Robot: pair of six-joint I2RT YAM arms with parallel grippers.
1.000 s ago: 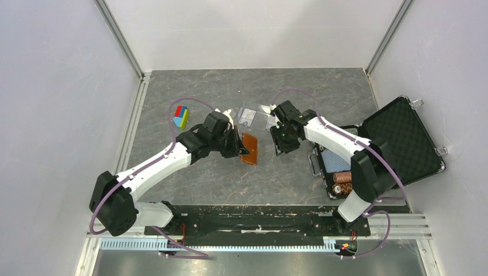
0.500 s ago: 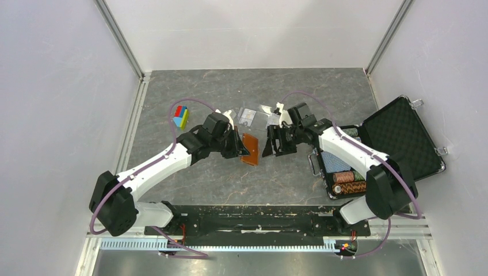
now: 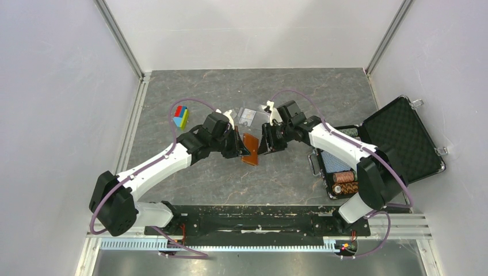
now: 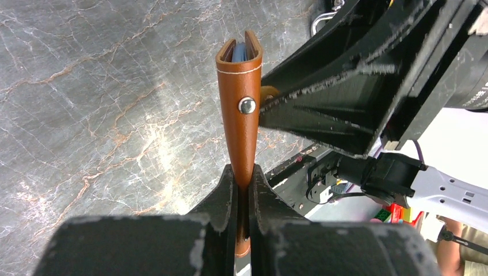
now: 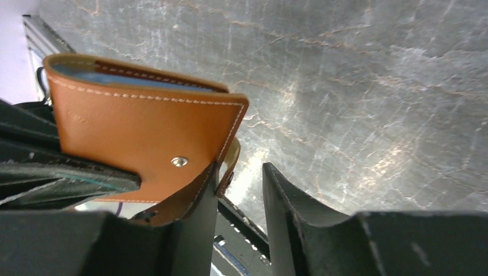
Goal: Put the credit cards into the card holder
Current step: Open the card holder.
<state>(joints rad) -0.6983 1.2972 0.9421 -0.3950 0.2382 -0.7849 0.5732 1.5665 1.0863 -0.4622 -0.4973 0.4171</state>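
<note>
While your left fingers (image 4: 223, 198) pinch the holder (image 4: 240, 132) above the table (image 4: 86, 86), card (image 4: 238, 53) inside, your right fingers (image 5: 293, 215) stand spread at its tab (image 5: 229, 165); next, likely close them on its edge and let go with the left.

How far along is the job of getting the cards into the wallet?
Done: a bluish card sits inside the wallet. In hand: the left pincer clamps the wallet's bottom edge, holding it up, while the right pincer, open, is at its loose tab. Left: passing the wallet to the right pincer; whether more cards wait by the tray is too small to tell.
</note>
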